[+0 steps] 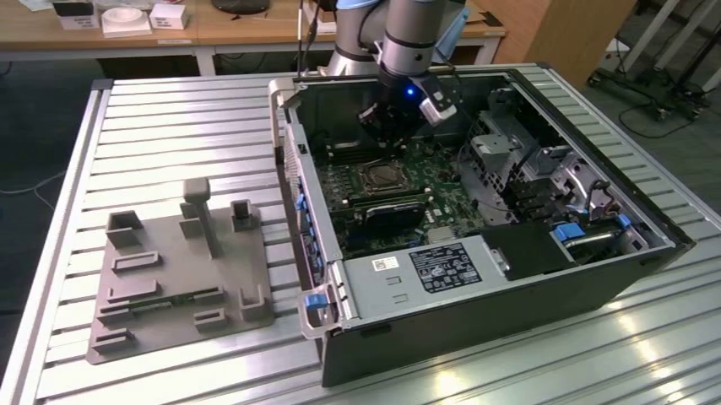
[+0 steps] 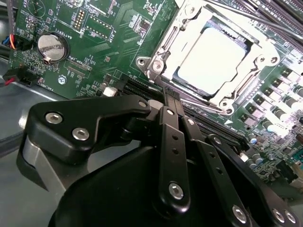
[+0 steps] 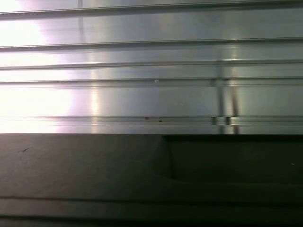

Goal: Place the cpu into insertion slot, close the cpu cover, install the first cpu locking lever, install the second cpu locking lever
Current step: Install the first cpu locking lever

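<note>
Cpu (image 2: 213, 59): sits flat in the insertion slot (image 1: 381, 177) on the motherboard (image 2: 109, 28), its silvery top bright in the second wrist view.
Cpu cover (image 2: 177, 40): the thin metal frame appears to lie down around the chip; whether either of the 2 locking levers is latched cannot be told.
Gripper (image 2: 170, 94): inside the computer case (image 1: 474, 337), poised just beside the socket's far edge in the exterior view, jaws drawn together with nothing between them.
Risk 1: a sideways slip could drag the tip across the black slots beside the socket; the cause would be how closely parts crowd there.
Risk 2: pressing on a frame not seated square could stress the pin field beneath.
Risk 3: the arm could brush the case wall in so tight an opening.
Surface: a ribbed aluminium table (image 1: 169, 126), glaring under the lights; a grey fixture plate (image 1: 169, 278) lies on the exterior view's left.
Room: a wooden desk (image 1: 259, 29) stands behind, with dark floor beside the table.
</note>
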{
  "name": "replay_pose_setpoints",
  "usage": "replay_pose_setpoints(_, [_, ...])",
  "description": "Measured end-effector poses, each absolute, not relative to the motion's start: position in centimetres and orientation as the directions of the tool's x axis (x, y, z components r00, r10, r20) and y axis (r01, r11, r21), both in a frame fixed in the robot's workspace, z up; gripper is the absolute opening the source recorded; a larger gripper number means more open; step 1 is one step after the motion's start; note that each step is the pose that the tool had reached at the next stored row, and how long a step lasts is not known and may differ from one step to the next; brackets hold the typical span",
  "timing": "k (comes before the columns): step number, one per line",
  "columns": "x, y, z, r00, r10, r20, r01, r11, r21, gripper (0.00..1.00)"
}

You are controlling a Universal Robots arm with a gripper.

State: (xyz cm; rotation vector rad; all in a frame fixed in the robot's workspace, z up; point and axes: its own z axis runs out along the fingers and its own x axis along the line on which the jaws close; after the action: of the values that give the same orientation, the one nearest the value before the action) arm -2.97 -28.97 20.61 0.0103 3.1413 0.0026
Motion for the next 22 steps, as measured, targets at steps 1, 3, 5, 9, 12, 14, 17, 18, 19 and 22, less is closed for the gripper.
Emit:
replay_pose_setpoints(1, [-2.95,-28.98,20.58,-1.000,0.007,0.000,0.007,1.000,0.002,0.10])
replay_pose_setpoints(3, [-2.93,-28.98,20.53,-1.000,0.007,0.000,0.007,1.000,0.002,0.10])
replay_pose_setpoints(5, [-2.92,-28.98,20.51,-1.000,0.007,0.000,0.007,1.000,0.001,0.10])
replay_pose_setpoints(9, [-2.92,-28.97,20.50,-1.000,0.007,0.000,0.007,1.000,0.001,0.10])
replay_pose_setpoints(12, [-2.92,-28.97,20.50,-1.000,0.007,0.000,0.007,1.000,0.001,0.10])
replay_pose_setpoints(14, [-2.92,-28.98,20.49,-1.000,0.007,0.000,0.006,1.000,0.002,0.10])
replay_pose_setpoints(17, [-2.92,-29.10,20.49,-1.000,0.007,0.000,0.007,1.000,0.002,0.10])
replay_pose_setpoints(18, [-2.92,-29.15,20.49,-1.000,0.007,0.000,0.007,1.000,0.002,0.10])
replay_pose_setpoints(19, [-2.92,-29.18,20.49,-1.000,0.007,0.000,0.007,1.000,0.002,0.10])
replay_pose_setpoints(22, [-2.92,-29.26,20.49,-1.000,0.007,0.000,0.007,1.000,0.002,0.10])
